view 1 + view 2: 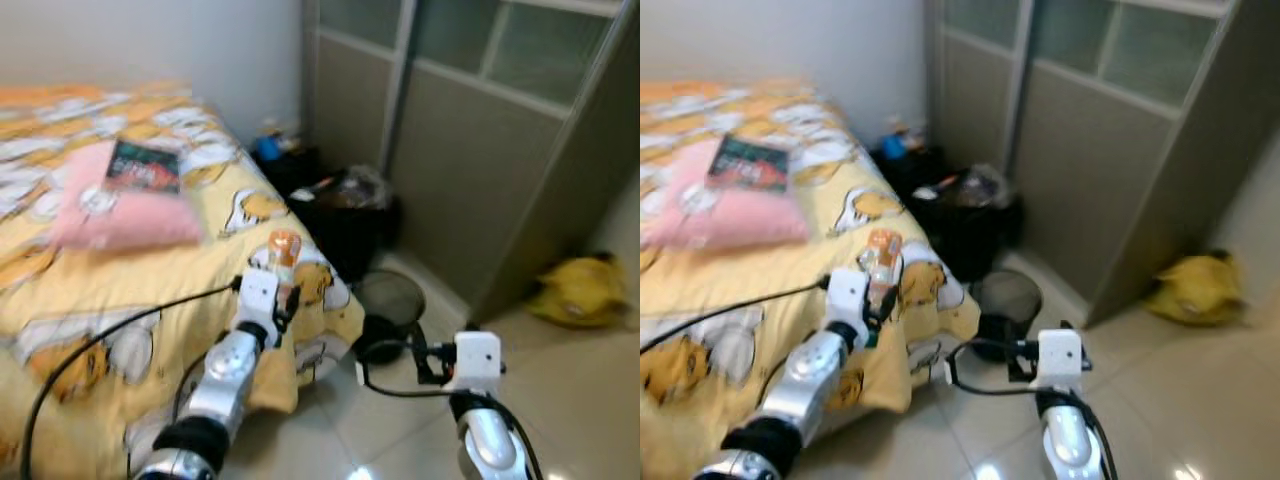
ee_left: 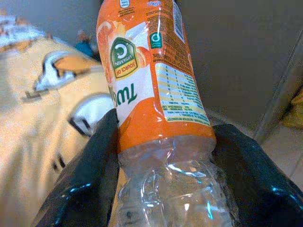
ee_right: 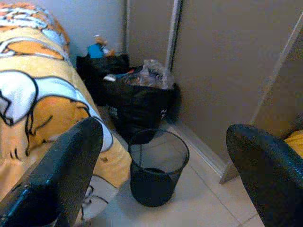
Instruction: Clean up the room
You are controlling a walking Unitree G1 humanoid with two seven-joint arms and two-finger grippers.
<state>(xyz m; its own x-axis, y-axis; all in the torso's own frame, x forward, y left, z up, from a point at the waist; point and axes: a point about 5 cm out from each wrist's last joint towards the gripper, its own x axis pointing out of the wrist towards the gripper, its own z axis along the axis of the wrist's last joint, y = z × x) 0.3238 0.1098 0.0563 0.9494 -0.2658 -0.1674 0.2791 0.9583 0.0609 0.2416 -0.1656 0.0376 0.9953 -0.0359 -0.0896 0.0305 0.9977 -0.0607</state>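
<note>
My left gripper (image 1: 283,282) is shut on an empty plastic bottle (image 1: 283,251) with an orange label, held upside down over the near corner of the bed (image 1: 120,330). In the left wrist view the bottle (image 2: 156,94) sits squeezed between both black fingers (image 2: 90,189). My right gripper (image 1: 385,362) is open and held low over the tiled floor, pointing toward a black mesh waste bin (image 1: 390,305). The right wrist view has that bin (image 3: 157,165) standing between the fingers (image 3: 66,175), farther off, beside the bed's corner.
A pink pillow (image 1: 115,215) with a dark book (image 1: 143,165) lies on the yellow patterned bedspread. Black bags of clutter (image 1: 345,210) stand against the wardrobe doors (image 1: 470,150). A yellow bag (image 1: 580,290) lies on the floor at the right.
</note>
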